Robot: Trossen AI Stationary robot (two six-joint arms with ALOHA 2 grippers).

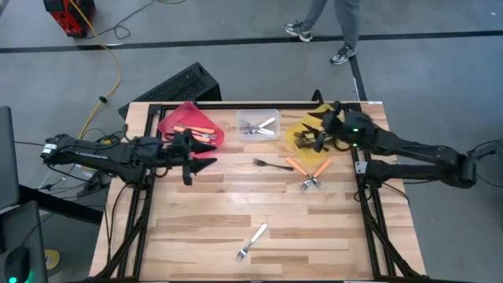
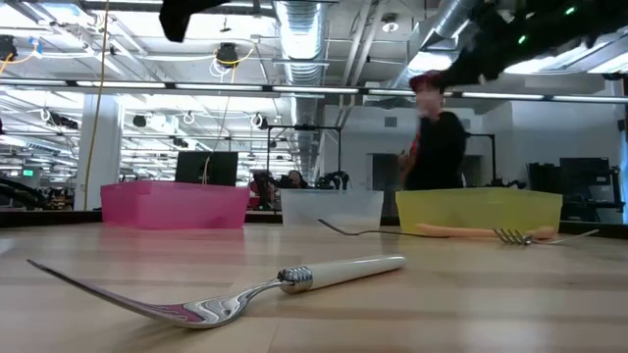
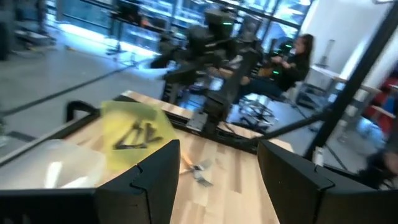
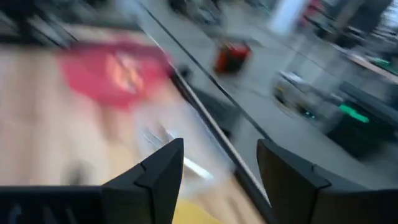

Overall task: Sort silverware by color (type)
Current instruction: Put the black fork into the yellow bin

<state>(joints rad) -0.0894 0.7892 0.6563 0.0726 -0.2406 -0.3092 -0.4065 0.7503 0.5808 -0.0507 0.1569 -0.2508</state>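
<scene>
Right hand, fingers apart and empty, hovers over the yellow bin: drop seemingly done. Next: the black fork, at its seven o'clock. Left hand waits open by the red bin.

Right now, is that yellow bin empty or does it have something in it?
Not empty. The high view shows dark forks lying inside the yellow bin, and the left wrist view shows dark shapes in it too.
</scene>
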